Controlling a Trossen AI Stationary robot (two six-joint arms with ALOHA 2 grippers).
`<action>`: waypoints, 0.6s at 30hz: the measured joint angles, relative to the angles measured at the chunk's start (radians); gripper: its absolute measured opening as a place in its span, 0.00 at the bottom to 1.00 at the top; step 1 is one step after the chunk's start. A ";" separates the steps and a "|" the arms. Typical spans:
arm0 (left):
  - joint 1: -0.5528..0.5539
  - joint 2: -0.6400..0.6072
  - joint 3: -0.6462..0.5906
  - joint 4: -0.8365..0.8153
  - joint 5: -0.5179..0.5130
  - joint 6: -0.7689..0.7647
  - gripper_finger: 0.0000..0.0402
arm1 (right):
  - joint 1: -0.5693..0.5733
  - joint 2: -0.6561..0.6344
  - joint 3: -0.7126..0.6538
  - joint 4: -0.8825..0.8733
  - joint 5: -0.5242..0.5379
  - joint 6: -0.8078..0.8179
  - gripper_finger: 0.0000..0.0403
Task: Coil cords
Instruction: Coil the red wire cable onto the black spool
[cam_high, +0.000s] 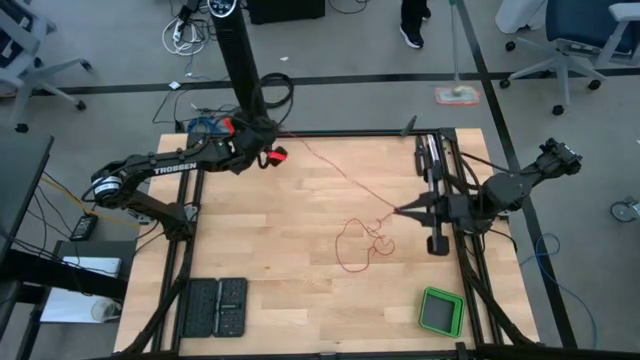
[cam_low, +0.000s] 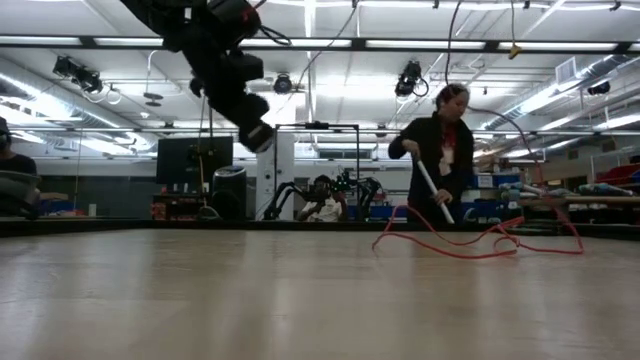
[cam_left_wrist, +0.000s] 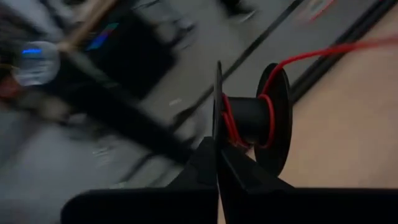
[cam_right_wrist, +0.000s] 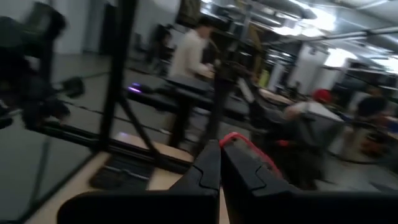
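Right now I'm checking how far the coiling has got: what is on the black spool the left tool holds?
A few turns of the red-orange cord sit on the spool in the shut left tool. The spool's far side is hidden.

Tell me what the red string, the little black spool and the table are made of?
The red string looks like thin plastic-coated cord: it is smooth, bright, and lies in loose floppy loops. The spool, pinched by the left gripper, seems to be matte black plastic, though that is a guess from its dull, even surface. The table looks like pale wood, with plank lines and grain showing.
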 joint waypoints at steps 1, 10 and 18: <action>0.000 0.000 0.000 0.031 0.052 -0.021 0.00 | 0.000 0.000 0.000 0.000 -0.017 0.005 0.01; 0.000 0.000 0.000 0.387 0.357 -0.234 0.00 | 0.000 0.000 0.000 -0.009 -0.125 0.066 0.01; 0.000 0.000 0.000 0.721 0.423 -0.360 0.00 | 0.000 0.000 0.000 -0.077 -0.178 0.147 0.01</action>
